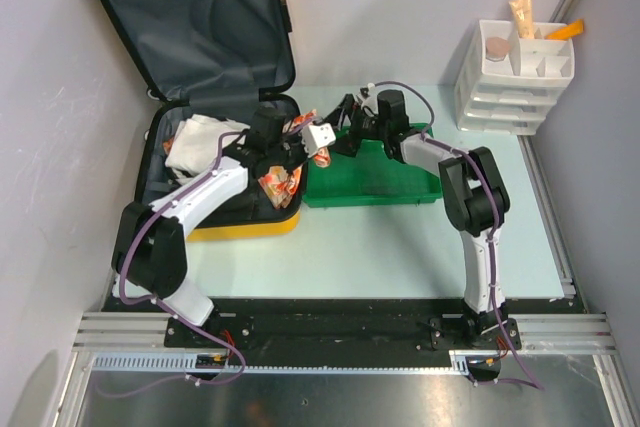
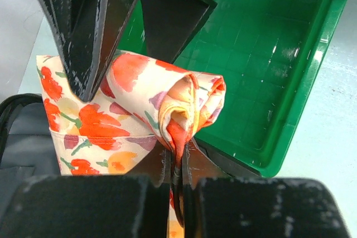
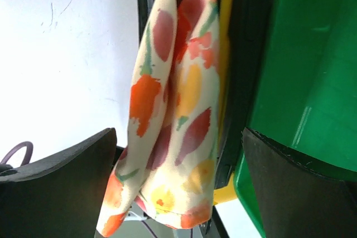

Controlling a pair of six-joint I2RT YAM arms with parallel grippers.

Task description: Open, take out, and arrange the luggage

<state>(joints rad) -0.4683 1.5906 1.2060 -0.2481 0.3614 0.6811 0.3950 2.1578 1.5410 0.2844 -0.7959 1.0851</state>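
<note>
Your left jaws are clenched on the orange-floral cream folded cloth, held at the right rim of the open yellow hard-shell luggage, desk's left. Your right jaws straddle it, released: likely a handover toward the green plastic tray.

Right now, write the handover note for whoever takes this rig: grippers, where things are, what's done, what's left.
Left gripper: shut on a floral cloth, held at the suitcase's right edge beside the green tray.
Right gripper: open, one finger on either side of the hanging cloth, not closed on it.
Luggage: open at the table's left, lid raised; a white bundle lies inside.
Done: luggage opened, one cloth in hand.
Left: set the cloth down, probably in the tray, then take out and arrange the rest.
</note>
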